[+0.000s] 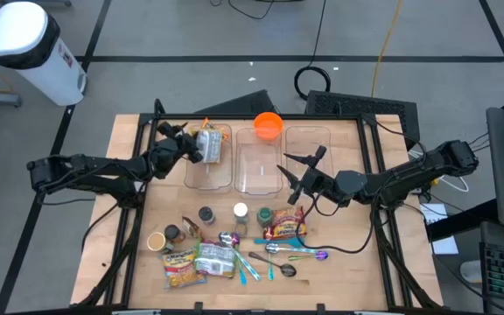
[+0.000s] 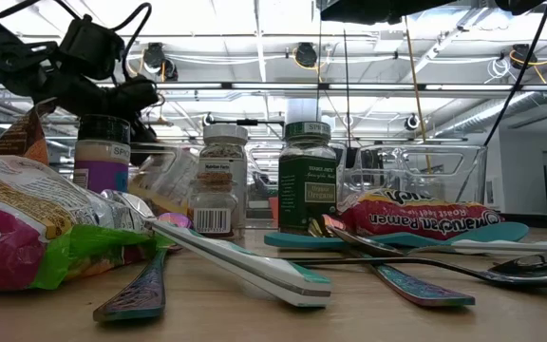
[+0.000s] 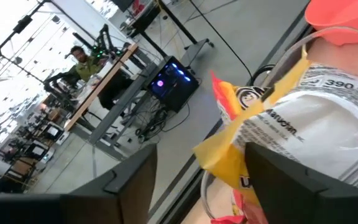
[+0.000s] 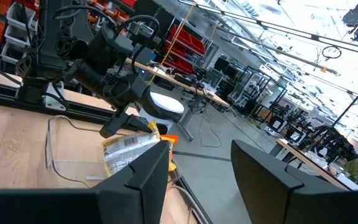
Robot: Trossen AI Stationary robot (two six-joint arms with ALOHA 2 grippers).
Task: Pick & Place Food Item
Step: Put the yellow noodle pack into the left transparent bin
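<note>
Left gripper (image 1: 192,147) fingers apart, ramen packet (image 1: 209,143) just ahead over left clear bin (image 1: 206,178). Risk: packet snags rim, topples outside (looks tilted). Right gripper (image 1: 297,171) parted, empty, waiting nearby.

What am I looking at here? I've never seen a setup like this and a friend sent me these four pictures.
It is a two-armed robot at a wooden table, sorting food. One picture looks straight down, one sits at table level, and two come from cameras on the arms' wrists.

From above, the left gripper is at a ramen packet lying in the leftmost of three clear bins; its fingers are spread around the packet, so it seems to be letting go. The right gripper hovers open and empty near the middle bin. An orange cup sits behind the bins.

Nearer the front lie spice jars, more snack packets and spoons.
</note>
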